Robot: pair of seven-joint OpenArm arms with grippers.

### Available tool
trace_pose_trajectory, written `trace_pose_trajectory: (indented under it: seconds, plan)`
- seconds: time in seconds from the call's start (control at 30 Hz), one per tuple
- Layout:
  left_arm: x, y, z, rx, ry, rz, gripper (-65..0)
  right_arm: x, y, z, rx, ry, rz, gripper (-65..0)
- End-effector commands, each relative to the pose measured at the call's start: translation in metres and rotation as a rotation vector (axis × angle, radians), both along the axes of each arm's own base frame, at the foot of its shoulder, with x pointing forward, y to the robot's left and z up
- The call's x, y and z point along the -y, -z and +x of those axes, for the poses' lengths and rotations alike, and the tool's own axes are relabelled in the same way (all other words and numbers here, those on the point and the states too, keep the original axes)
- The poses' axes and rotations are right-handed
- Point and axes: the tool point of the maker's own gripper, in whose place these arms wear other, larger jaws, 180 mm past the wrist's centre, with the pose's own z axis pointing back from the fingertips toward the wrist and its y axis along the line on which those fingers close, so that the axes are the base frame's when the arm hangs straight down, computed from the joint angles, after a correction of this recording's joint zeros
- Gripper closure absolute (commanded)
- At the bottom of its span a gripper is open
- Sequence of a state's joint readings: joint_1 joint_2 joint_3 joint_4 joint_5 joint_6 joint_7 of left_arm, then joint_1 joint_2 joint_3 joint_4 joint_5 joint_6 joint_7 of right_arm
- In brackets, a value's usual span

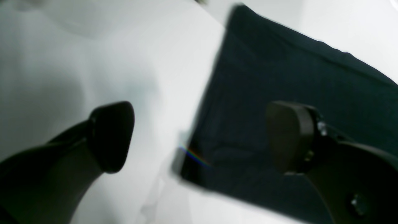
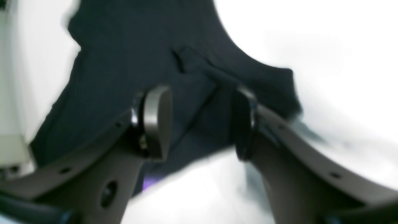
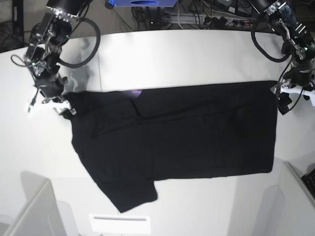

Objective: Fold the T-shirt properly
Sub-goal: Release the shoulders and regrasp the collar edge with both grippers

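Note:
The black T-shirt lies spread flat on the white table, plain side up, with one sleeve pointing toward the front left. A sliver of purple print peeks out at its far edge. My left gripper hovers at the shirt's right far corner. In the left wrist view the left gripper is open above that corner of the T-shirt, holding nothing. My right gripper is at the left far corner. In the right wrist view the right gripper is open, the T-shirt lying under it.
A white sheet lies near the table's front edge. Grey panels stand at the front left and front right corners. Cables and a power strip run behind the table.

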State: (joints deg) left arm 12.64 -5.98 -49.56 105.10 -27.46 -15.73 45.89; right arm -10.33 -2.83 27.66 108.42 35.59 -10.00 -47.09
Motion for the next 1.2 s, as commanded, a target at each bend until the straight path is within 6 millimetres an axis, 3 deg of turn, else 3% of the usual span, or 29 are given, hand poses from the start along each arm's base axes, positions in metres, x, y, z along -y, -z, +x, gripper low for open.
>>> trace_pose_trajectory:
  seconds: [0.0, 0.13, 0.27, 0.4, 0.5, 0.6, 0.7, 0.8, 1.03, 1.17]
  plan:
    - [0.000, -0.002, -0.009, 0.004, -0.004, 0.005, -65.0, 0.010, -0.007, -0.002, 0.024, 0.034, -0.017, -30.8]
    - [-0.006, 0.011, -0.048, -0.056, -0.012, 0.019, -65.0, 0.012, 0.006, -0.021, -0.013, 0.094, 0.026, -42.9]
    - [-0.005, 0.025, -0.073, -0.117, -0.004, 0.015, -65.0, 0.009, 0.016, -0.030, -0.043, 0.097, 0.034, -44.1]
    - [-0.002, 0.045, -0.084, -0.161, -0.002, -0.029, -64.2, 0.005, 0.042, -0.038, -0.109, 0.098, 0.072, -44.0]
    - [0.002, 0.048, -0.080, -0.159, 0.020, -0.037, -53.3, 0.004, 0.050, -0.042, -0.132, 0.099, 0.081, -44.0]
    - [0.019, 0.054, -0.069, -0.164, 0.076, -0.055, -38.7, 0.003, 0.050, -0.042, -0.133, 0.097, 0.082, -44.0]
    - [0.031, 0.054, -0.054, -0.145, 0.111, -0.070, -22.4, 0.003, 0.049, -0.041, -0.130, 0.097, 0.082, -44.0]
    - [0.036, 0.060, -0.048, -0.134, 0.100, -0.102, -1.3, 0.004, 0.048, -0.042, -0.128, 0.097, 0.079, -44.0]
    - [0.031, 0.088, -0.056, -0.168, -0.002, -0.191, 0.0, 0.006, 0.050, -0.046, -0.138, 0.103, 0.077, -44.0]
    - [0.031, 0.087, -0.047, -0.151, -0.007, -0.199, 0.0, 0.005, 0.050, -0.046, -0.138, 0.102, 0.077, -44.0]
